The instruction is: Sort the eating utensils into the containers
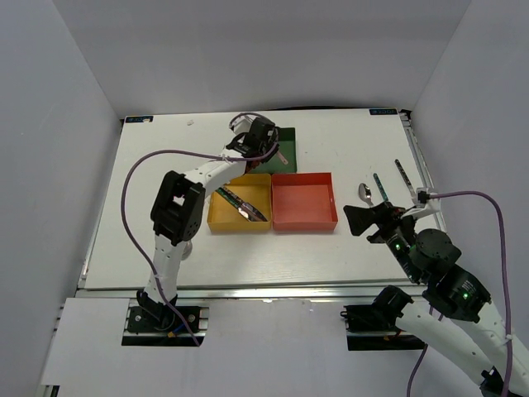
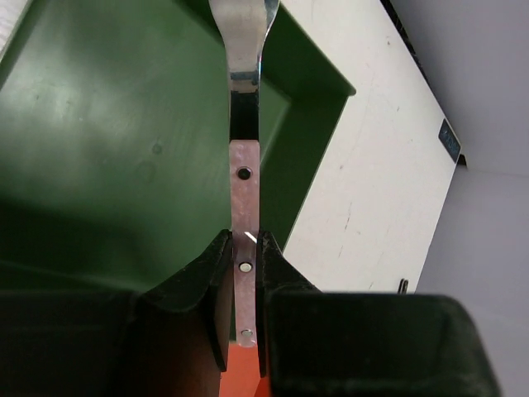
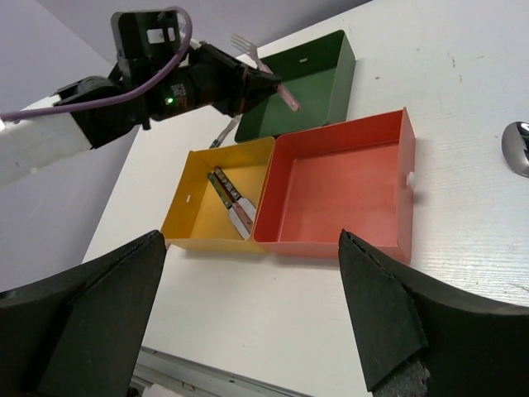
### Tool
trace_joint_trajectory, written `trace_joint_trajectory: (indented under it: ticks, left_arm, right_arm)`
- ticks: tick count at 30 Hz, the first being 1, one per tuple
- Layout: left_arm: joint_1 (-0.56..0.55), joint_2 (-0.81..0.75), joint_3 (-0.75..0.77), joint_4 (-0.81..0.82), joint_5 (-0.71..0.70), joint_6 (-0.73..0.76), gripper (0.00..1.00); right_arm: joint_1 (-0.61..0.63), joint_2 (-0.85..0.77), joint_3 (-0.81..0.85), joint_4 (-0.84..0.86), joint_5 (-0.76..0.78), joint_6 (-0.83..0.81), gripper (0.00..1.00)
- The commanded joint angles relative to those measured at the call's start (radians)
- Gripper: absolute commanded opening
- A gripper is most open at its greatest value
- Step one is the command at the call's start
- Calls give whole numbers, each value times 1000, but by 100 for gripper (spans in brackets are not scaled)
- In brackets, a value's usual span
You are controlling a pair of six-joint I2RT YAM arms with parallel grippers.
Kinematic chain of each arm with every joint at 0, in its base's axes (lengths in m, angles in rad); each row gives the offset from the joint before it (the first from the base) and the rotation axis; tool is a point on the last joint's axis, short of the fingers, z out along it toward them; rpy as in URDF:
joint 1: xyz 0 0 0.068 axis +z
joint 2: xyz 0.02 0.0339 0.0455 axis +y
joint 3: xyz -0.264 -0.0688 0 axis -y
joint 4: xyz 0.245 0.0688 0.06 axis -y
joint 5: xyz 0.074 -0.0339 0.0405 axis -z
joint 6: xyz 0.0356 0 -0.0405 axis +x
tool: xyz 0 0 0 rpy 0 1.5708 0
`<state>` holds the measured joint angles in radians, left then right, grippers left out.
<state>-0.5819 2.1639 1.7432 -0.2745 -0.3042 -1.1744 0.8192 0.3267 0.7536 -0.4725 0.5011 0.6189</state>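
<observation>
My left gripper (image 1: 263, 142) is shut on the pink handle of a fork (image 2: 245, 178) and holds it over the dark green tray (image 2: 99, 124). In the right wrist view the fork (image 3: 285, 93) slants up over that tray (image 3: 318, 83), tines towards the back. The yellow-orange tray (image 1: 216, 217) holds two dark-handled knives (image 1: 241, 205). The red tray (image 1: 304, 203) has nothing in it. My right gripper (image 1: 355, 222) is open and empty, right of the red tray. A spoon (image 1: 364, 192), a teal-handled utensil and a dark-handled one lie just beyond it.
The three trays sit together mid-table, the green one behind the other two. A silver utensil (image 3: 224, 132) lies on the table left of the green tray. The table's right edge (image 1: 417, 157) runs close to the loose utensils.
</observation>
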Motion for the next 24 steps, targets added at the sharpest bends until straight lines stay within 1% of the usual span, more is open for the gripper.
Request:
trace_joint_trajectory:
  ticks: [1, 4, 6, 9, 10, 11, 13, 14, 16, 17, 18, 21, 22, 23, 24]
  left_arm:
    - [-1, 19, 76, 26, -15, -16, 0]
    - [-1, 46, 82, 35, 5, -21, 5]
    - [-1, 62, 84, 38, 11, -31, 6]
    - [-1, 66, 62, 72, 28, -45, 12]
    - [-1, 66, 62, 78, 33, -45, 15]
    - [-1, 68, 64, 93, 40, -39, 26]
    - [-1, 62, 58, 109, 53, -42, 40]
    - [-1, 53, 50, 113, 54, -41, 51]
    - [-3, 19, 27, 139, 48, -31, 59]
    - [-1, 7, 24, 141, 47, -24, 65]
    - [-1, -5, 27, 143, 43, -16, 68]
    - [-1, -48, 44, 135, 42, 21, 76]
    - [-1, -77, 47, 132, 42, 36, 77]
    - [-1, -96, 52, 127, 45, 85, 77]
    - [1, -116, 58, 121, 47, 129, 80]
  right_arm:
    - [0, -8, -8, 11, -16, -13, 89]
    - [0, -2, -22, 26, -24, -15, 89]
    - [0, 8, -26, 37, -30, -15, 89]
    - [0, 20, -30, 44, -35, -24, 89]
    - [0, 23, -30, 46, -36, -25, 89]
    - [0, 31, -27, 49, -44, -31, 89]
    - [0, 37, -25, 55, -47, -39, 89]
    - [0, 43, -22, 58, -49, -42, 89]
    - [0, 54, -19, 64, -53, -47, 89]
    - [0, 58, -19, 69, -64, -50, 89]
    - [0, 61, -20, 74, -67, -54, 89]
    - [0, 77, -20, 87, -79, -57, 89]
    - [0, 83, -20, 89, -79, -59, 89]
    - [0, 84, -19, 92, -82, -62, 89]
    - [0, 84, -17, 94, -82, -64, 89]
